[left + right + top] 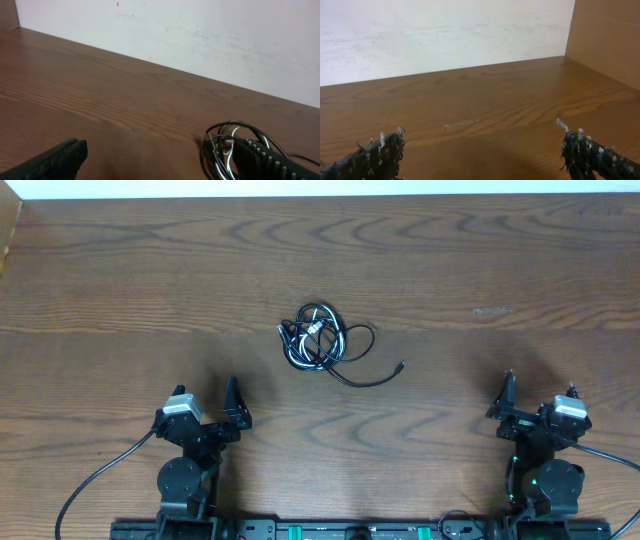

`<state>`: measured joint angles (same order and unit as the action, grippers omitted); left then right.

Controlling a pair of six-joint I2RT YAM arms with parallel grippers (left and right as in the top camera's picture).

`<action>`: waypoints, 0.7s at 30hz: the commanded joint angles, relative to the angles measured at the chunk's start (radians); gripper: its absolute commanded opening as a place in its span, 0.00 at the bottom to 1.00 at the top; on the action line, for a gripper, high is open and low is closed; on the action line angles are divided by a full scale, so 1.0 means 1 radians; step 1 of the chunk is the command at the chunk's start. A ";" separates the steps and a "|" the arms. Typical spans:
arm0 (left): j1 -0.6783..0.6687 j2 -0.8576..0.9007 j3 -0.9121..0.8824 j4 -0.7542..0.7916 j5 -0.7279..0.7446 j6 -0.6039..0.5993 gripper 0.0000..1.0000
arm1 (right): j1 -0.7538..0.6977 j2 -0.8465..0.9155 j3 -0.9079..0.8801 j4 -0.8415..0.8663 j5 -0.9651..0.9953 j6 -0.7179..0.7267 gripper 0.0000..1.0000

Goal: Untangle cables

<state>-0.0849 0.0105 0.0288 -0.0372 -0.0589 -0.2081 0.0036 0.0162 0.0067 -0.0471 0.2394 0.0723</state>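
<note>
A small tangle of thin black cables [320,340] with a bit of white wire lies at the middle of the wooden table; one loose black end with a small plug [401,366] trails to the right. In the left wrist view the tangle [222,147] lies ahead, partly hidden behind my right finger. My left gripper [235,406] is open and empty near the front left, well short of the tangle. My right gripper [505,395] is open and empty at the front right; its wrist view [482,150] shows only bare table.
The wooden table [150,290] ends at a white wall at the back. A brown board [605,40] stands at the right side of the right wrist view. A faint scuff [492,310] marks the table right of the cables.
</note>
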 commanded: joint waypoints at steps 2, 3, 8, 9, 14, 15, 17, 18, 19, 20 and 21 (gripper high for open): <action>0.006 -0.004 -0.025 -0.027 -0.037 0.013 0.98 | -0.009 -0.010 -0.002 -0.003 0.002 0.013 0.99; 0.006 -0.004 -0.025 -0.027 -0.038 0.013 0.98 | -0.009 -0.010 -0.002 -0.003 0.002 0.013 0.99; 0.006 0.008 -0.025 -0.028 -0.030 0.013 0.98 | -0.009 -0.010 -0.002 -0.003 0.002 0.013 0.99; 0.006 0.011 -0.024 -0.028 -0.030 0.013 0.98 | -0.009 -0.010 -0.002 -0.003 0.002 0.013 0.99; 0.006 0.015 -0.024 -0.028 -0.005 0.013 0.98 | -0.009 -0.010 -0.002 -0.003 0.002 0.013 0.99; 0.006 0.015 -0.023 -0.028 0.000 0.013 0.98 | -0.009 -0.010 -0.002 -0.003 0.002 0.013 0.99; 0.006 0.015 -0.019 -0.029 0.000 0.013 0.98 | -0.009 -0.010 -0.002 -0.003 0.002 0.013 0.99; 0.006 0.015 -0.016 -0.030 0.000 0.013 0.98 | -0.009 -0.010 -0.002 -0.003 0.002 0.013 0.99; 0.006 0.015 -0.011 -0.030 0.000 0.013 0.98 | -0.009 -0.010 -0.002 -0.003 0.002 0.013 0.99; 0.006 0.015 -0.003 -0.030 0.011 0.013 0.98 | -0.009 -0.010 -0.002 -0.003 0.002 0.013 0.99; 0.006 0.018 0.009 -0.031 0.025 0.014 0.98 | -0.009 -0.010 -0.002 -0.003 0.002 0.013 0.99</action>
<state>-0.0849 0.0227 0.0296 -0.0383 -0.0502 -0.2077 0.0036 0.0162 0.0067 -0.0467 0.2394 0.0723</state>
